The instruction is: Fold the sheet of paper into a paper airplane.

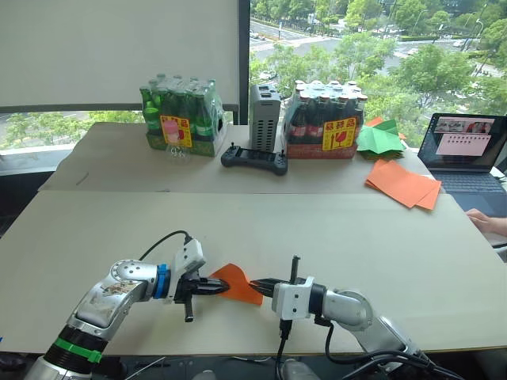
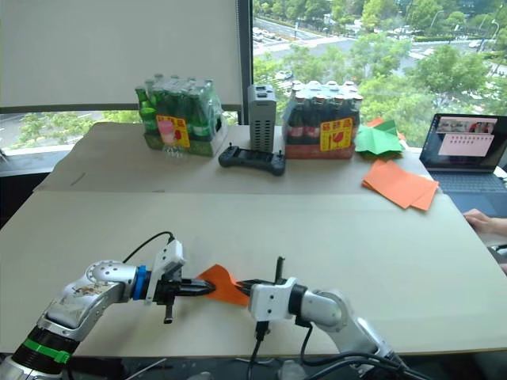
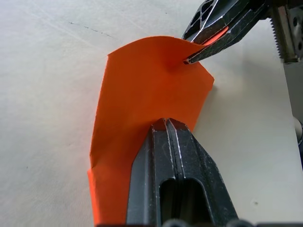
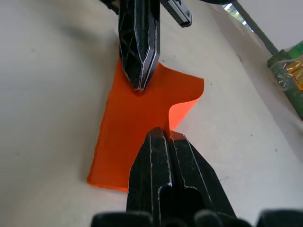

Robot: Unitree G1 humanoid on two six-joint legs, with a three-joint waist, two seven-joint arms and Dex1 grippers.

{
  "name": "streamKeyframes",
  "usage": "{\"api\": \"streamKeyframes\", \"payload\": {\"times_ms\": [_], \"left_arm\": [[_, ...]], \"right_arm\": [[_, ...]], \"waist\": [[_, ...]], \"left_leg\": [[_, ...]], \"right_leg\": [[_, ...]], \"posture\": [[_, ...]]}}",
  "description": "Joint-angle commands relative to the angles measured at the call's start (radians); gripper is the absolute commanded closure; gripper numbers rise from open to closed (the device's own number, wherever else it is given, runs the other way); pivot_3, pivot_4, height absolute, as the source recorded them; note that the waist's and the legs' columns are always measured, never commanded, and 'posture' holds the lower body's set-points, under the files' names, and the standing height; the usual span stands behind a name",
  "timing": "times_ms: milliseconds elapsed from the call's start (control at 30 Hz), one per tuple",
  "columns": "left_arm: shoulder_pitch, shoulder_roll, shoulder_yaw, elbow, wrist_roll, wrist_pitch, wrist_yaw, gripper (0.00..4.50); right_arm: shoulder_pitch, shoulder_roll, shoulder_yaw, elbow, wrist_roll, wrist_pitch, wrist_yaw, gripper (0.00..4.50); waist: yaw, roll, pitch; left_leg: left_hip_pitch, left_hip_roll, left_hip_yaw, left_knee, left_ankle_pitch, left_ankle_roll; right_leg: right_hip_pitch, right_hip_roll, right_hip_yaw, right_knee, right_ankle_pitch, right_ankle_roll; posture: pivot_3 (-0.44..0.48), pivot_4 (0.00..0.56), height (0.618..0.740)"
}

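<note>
From the head views, your sheet of paper, already folded small, lies near the table's front edge. Your left gripper pinches it at its 9 o'clock edge, your right gripper at 3 o'clock, so both sides stay pinned.

In the left wrist view, the fingers are pressed together on the paper, which bows up between the grips.

In the right wrist view, a flap curls up at the right fingertips, probably to start the next crease.
</note>
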Motion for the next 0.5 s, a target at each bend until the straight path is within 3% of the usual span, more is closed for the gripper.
{"api": "streamKeyframes", "payload": {"times_ms": [33, 500], "left_arm": [[0.013, 0.033, 0.047, -0.015, -0.019, -0.006, -0.017, 4.50], [0.004, 0.067, 0.068, 0.016, -0.002, -0.015, -0.040, 4.50]], "right_arm": [[-0.013, -0.002, 0.005, 0.032, -0.061, -0.123, -0.038, 4.49], [-0.045, -0.023, 0.006, 0.150, -0.162, -0.365, -0.111, 4.49]], "waist": [[-0.002, 0.000, 0.000], [0.000, 0.000, 0.000]], "left_leg": [[0.000, 0.000, 0.000, 0.000, 0.000, 0.000], [0.000, 0.000, 0.000, 0.000, 0.000, 0.000]], "right_leg": [[0.000, 0.000, 0.000, 0.000, 0.000, 0.000], [0.000, 0.000, 0.000, 0.000, 0.000, 0.000]], "posture": [[0.000, 0.150, 0.733], [0.000, 0.150, 0.733]]}}
